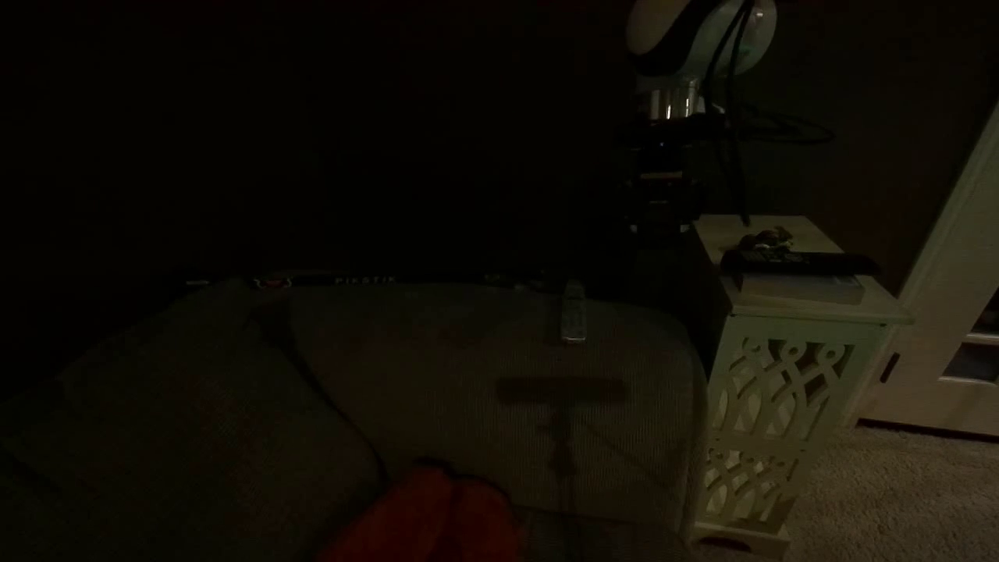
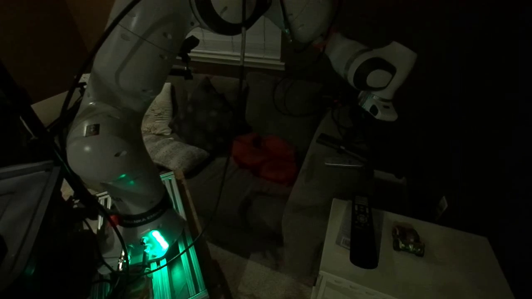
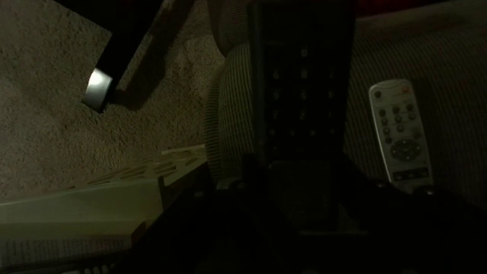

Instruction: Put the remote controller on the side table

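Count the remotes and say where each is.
3: the black remote in the end effector, a grey remote on the couch arm, and a second black remote on a book on the side table. Darkness may hide more.

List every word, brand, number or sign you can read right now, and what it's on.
"PIKSTIK": on the black stick, in an exterior view.
"FRANKA EMIKA": dim, partly legible, on the arm's base.
Possibly "0": a key on the remote controller in the claw; other keys blurred.
Too small or dark to read: keys on the grey remote and on the black remote on the side table; the stick's badge; the book's small patch; the arm's sticker.
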Motion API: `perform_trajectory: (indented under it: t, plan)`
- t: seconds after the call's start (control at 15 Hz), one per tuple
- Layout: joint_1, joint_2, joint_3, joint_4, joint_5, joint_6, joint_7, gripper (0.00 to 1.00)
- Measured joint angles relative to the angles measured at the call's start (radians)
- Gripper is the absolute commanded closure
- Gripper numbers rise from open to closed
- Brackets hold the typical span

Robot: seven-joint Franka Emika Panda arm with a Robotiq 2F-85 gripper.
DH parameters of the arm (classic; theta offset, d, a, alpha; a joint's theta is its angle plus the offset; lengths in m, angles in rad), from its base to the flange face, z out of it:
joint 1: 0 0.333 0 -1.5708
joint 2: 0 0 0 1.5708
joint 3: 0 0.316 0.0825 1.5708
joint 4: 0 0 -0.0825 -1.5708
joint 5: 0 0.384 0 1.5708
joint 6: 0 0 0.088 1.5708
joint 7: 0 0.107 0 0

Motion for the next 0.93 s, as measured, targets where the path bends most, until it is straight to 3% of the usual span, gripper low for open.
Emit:
perform_trajectory:
  t: [0.33, 0.93]
  plan:
    - [-0.027, 0.139, -0.012, 0.203, 0.012, 0.018, 0.222, 0.72]
    - [-0.200, 0.385, -0.043, 0.579, 0.031, 0.112, 0.472, 0.72]
